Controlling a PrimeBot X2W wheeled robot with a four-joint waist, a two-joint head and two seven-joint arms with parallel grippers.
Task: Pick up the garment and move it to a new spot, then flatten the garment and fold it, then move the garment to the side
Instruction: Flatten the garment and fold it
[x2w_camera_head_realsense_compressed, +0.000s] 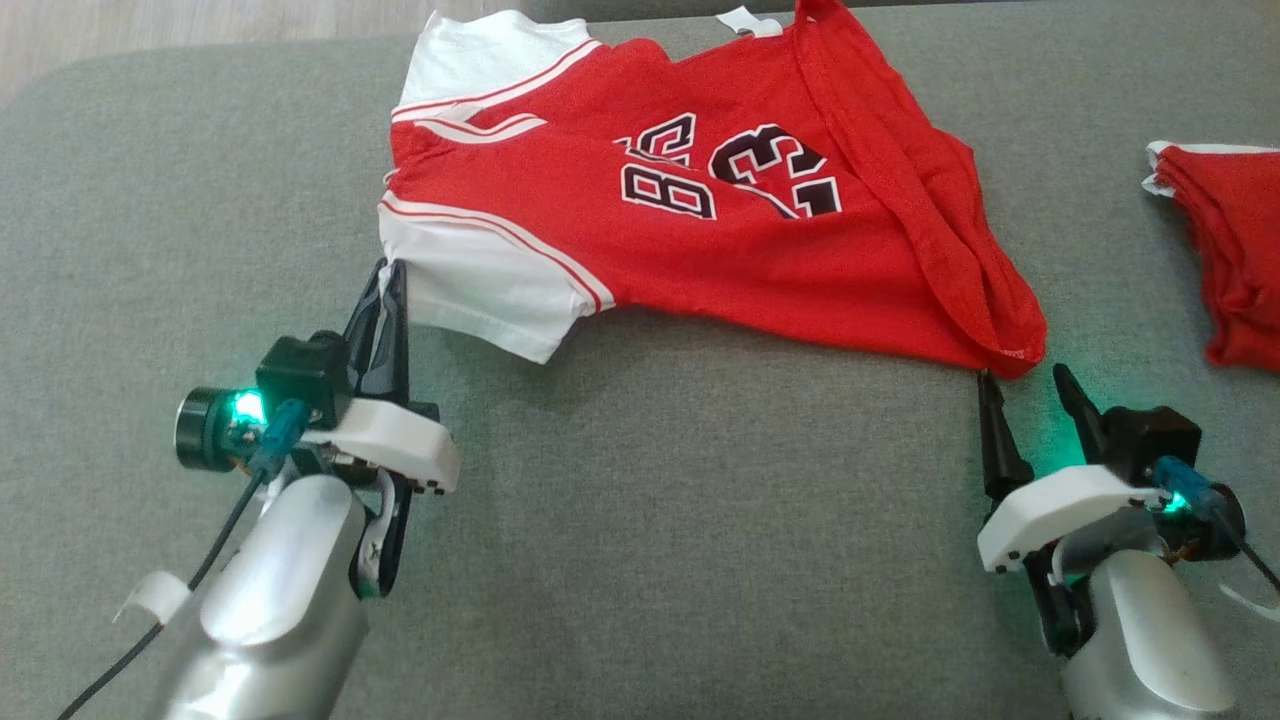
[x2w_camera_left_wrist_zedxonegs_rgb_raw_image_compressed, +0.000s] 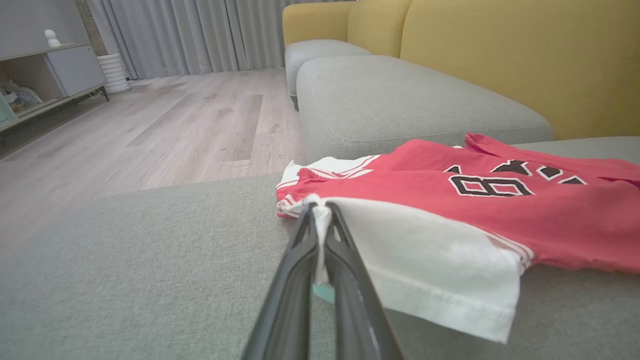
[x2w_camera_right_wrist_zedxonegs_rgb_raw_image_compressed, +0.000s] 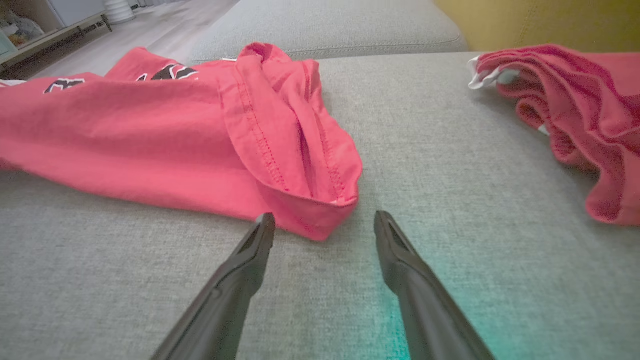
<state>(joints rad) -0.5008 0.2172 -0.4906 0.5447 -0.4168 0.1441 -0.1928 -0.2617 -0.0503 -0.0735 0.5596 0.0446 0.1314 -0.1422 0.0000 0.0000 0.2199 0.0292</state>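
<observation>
Grey woven-fabric sofa cushion (x2w_camera_head_realsense_compressed: 640, 560) carries two items: red short-sleeved jersey with white sleeves and black numbers (x2w_camera_head_realsense_compressed: 700, 270), spread across far middle, hem rumpled; bunched red cloth (x2w_camera_head_realsense_compressed: 1240, 250) well apart, right edge.

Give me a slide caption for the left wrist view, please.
Left fingers pinched shut on the white sleeve of a red jersey lying on a grey cushion.

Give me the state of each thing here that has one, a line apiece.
jersey: lying spread but rumpled on the grey cushion, hem end folded over.
left gripper: shut on the jersey's white sleeve.
right gripper: open, tips at the jersey's hem corner.
second red garment: bunched up, lying apart on the right.
</observation>
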